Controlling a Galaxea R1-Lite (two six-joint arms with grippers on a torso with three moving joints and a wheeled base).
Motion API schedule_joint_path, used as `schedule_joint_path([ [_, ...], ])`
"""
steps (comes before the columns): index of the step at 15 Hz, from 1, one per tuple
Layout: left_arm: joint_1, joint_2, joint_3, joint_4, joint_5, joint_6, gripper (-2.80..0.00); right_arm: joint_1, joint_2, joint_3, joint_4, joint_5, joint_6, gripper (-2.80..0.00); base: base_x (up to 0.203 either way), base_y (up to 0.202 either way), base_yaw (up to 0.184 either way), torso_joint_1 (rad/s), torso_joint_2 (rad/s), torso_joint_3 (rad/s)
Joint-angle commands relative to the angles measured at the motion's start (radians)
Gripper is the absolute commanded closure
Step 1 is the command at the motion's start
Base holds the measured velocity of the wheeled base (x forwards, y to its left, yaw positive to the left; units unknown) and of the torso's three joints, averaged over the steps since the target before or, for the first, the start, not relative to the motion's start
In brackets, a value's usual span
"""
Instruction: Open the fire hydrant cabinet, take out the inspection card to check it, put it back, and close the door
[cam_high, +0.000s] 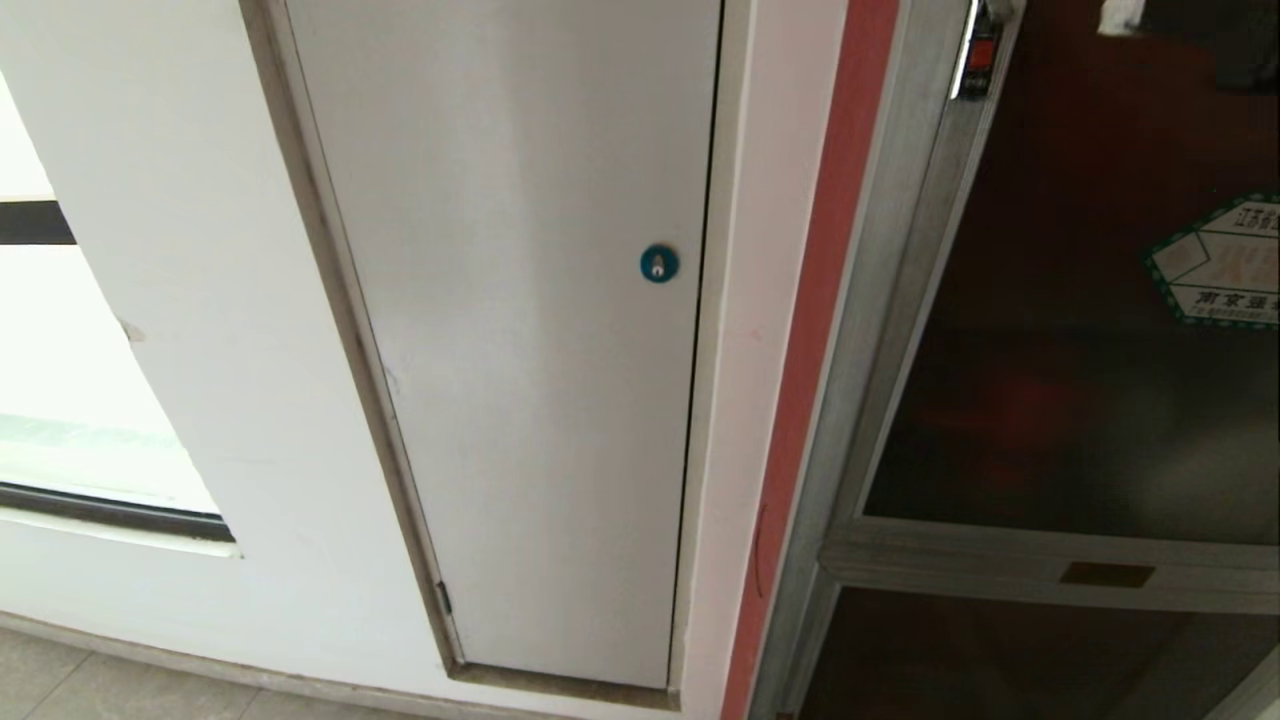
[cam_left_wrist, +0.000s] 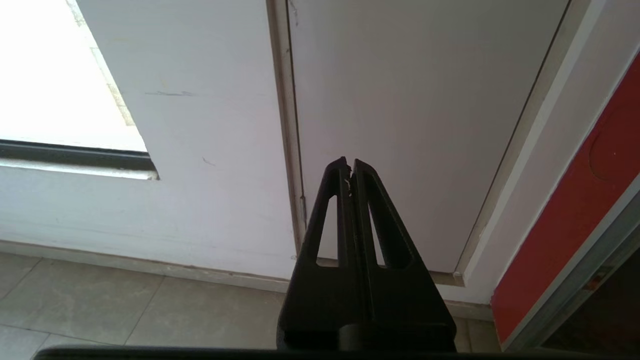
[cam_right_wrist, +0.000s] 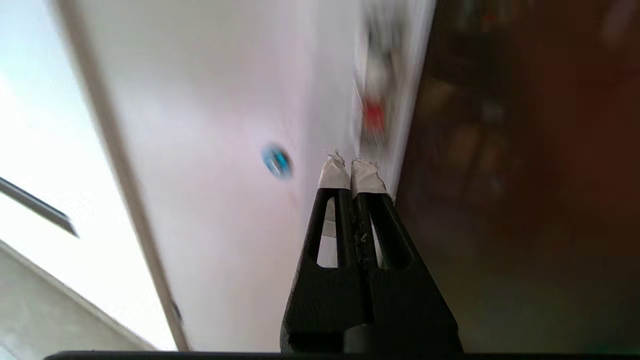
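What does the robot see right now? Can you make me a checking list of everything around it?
Surface: grey tiled floor under a white wall.
Job's things: fire hydrant cabinet at the right, silver frame; its dark glass door looks shut, red-and-chrome latch near the top, hexagonal sticker on the glass. Inspection card: nothing seen.
Clutter: nothing seen.
Grippers: left pincer shut and empty, facing the white door's bottom corner. Right pincer shut and empty, white-taped tips pointing toward the latch.
Cables: nothing seen.
Surroundings: plain white door with a blue round lock, a bright window at the left, a small brass plate on the frame below the glass.
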Motion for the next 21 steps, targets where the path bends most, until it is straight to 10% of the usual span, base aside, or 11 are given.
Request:
schedule_joint_path([
  [1, 0.0, 0.0, 0.002, -0.001, 0.0, 0.0, 0.0, 0.001, -0.007, -0.116, 0.053, 0.013, 0.003, 0.0, 0.0, 0.0, 0.0, 0.0, 0.0, 0.0],
  [11, 0.0, 0.001, 0.002, -0.001, 0.0, 0.0, 0.0, -0.007, 0.221, -0.415, 0.032, 0.06, 0.008, 0.0, 0.0, 0.0, 0.0, 0.0, 0.0, 0.0],
  [21, 0.0, 0.001, 0.002, -0.002, 0.0, 0.0, 0.0, -0.09, 0.357, -0.429, -0.126, 0.029, 0.006, 0.0, 0.0, 0.0, 0.0, 0.0, 0.0, 0.0],
])
